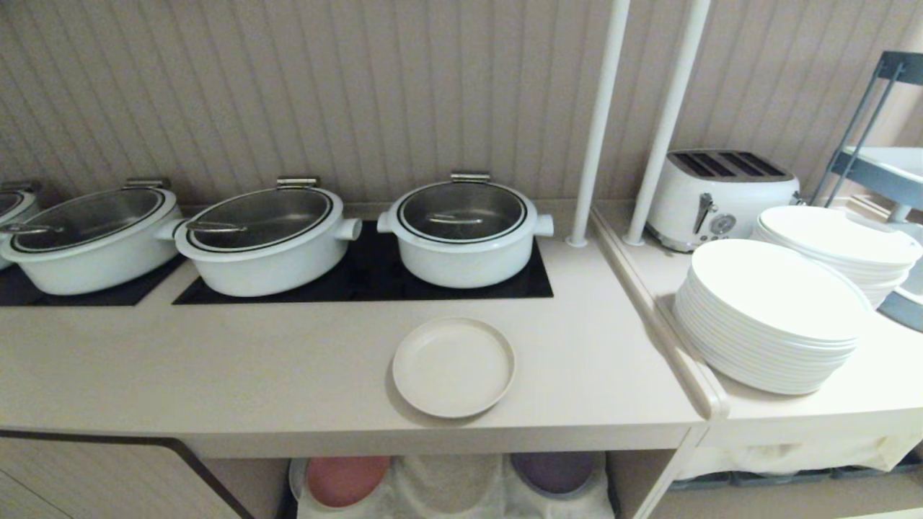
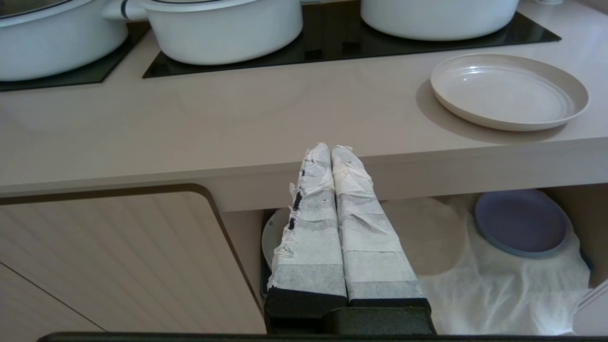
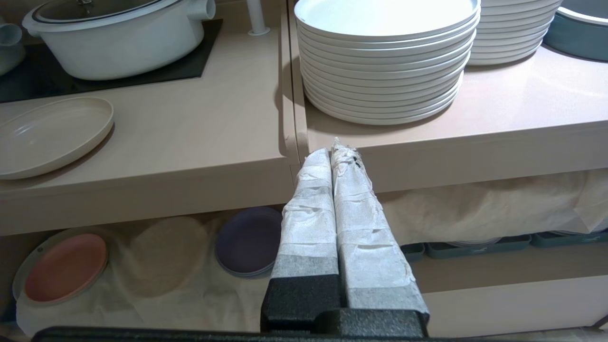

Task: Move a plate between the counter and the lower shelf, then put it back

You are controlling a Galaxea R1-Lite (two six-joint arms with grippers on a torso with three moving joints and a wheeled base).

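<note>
The small cream plate lies flat on the beige counter near its front edge, in front of the black hob. Below it the lower shelf has a wrinkled white cloth on its floor. My left gripper is shut and empty, held off the counter's front edge, to the left of the plate. My right gripper is shut and empty too, level with the seam between the two worktops. Neither arm shows in the head view.
Four white lidded pots stand on the hob panels. A pink plate and a purple plate lie on the shelf cloth. Stacked white dinner plates and a toaster occupy the adjoining top; two white poles rise behind.
</note>
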